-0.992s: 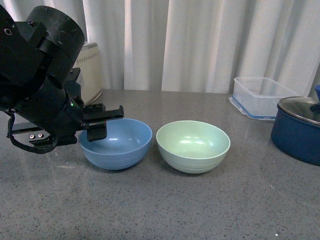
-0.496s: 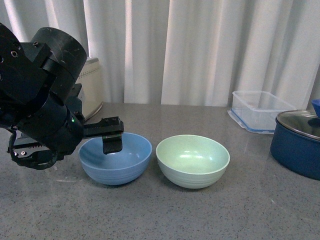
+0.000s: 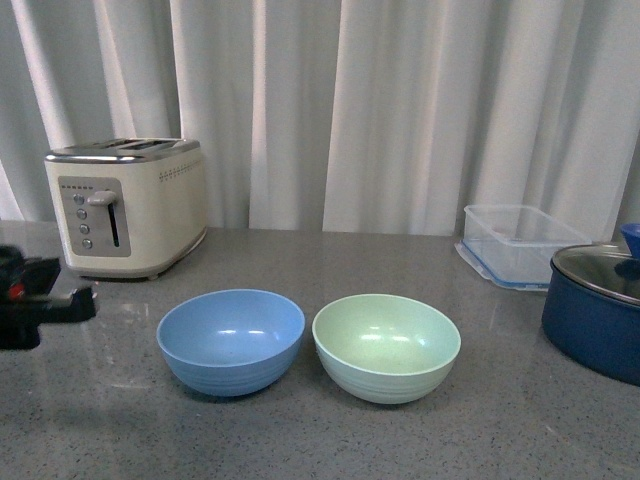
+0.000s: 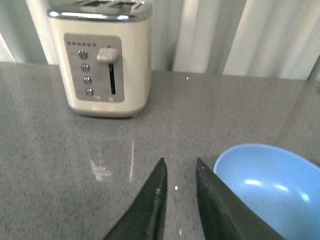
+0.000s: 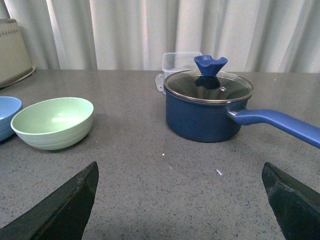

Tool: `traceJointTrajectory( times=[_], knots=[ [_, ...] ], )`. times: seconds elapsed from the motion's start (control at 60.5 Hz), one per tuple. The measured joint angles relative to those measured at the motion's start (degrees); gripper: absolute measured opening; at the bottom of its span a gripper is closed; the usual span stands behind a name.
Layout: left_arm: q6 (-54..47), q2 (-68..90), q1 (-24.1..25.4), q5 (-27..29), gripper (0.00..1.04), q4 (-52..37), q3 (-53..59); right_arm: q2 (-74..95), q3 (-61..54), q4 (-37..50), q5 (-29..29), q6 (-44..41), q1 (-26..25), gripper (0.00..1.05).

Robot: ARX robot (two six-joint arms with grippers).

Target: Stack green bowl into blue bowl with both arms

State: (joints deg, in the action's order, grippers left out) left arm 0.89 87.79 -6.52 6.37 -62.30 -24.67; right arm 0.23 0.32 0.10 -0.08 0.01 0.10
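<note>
**Bowls side by side, both claws empty.** Two bowls sit on a grey speckled tabletop point(image 3: 330, 440). Each is upright with its mouth facing straight up and its rim level. Both are round, so neither has a long axis.

The blue bowl point(image 3: 231, 340) lies just ahead of the left claw point(image 4: 180, 162) and off to that claw's right, close to its right finger but not touching it. The left claw's two black fingers point(image 4: 156, 200) stand a narrow gap apart, with bare tabletop showing between the tips and nothing gripped. In the front view this claw shows only as a dark shape at the frame's edge, low over the tabletop and apart from the blue bowl. Beyond the left claw stands a cream toaster point(image 4: 102, 60), its lever side facing the claw.

The green bowl point(image 5: 53, 122) rests ahead of the right claw point(image 5: 180, 167) and to its left, well clear of the fingers. The blue bowl is just beside it on the far side, and the front view shows a sliver of space between the two rims. The right claw is spread wide and holds nothing.

Straight ahead of the right claw sits a navy pot point(image 5: 200, 117) under a glass lid point(image 5: 207, 86), its blue handle point(image 5: 280, 125) running toward the claw's right. A clear plastic container point(image 5: 172, 62) stands behind the pot, in front of a white curtain point(image 3: 400, 100).
</note>
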Motion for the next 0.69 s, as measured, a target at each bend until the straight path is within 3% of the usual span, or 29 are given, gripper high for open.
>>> traceJointTrajectory(
  times=[0.281,0.38,0.694],
  knots=[
    [-0.4,-9.0,2.3,-2.2,0.04,-2.9,12.1,0.0,0.0,0.0,0.0,0.0,0.0,0.95],
    [-0.5,-16.0,5.1,-6.1,0.04,-0.1,16.0,0.0,0.0,0.0,0.0,0.0,0.0,0.95],
    [-0.5,-35.0,6.4,-6.2,0.04,12.8,22.1,0.0,0.0,0.0,0.0,0.0,0.0,0.95]
  ],
)
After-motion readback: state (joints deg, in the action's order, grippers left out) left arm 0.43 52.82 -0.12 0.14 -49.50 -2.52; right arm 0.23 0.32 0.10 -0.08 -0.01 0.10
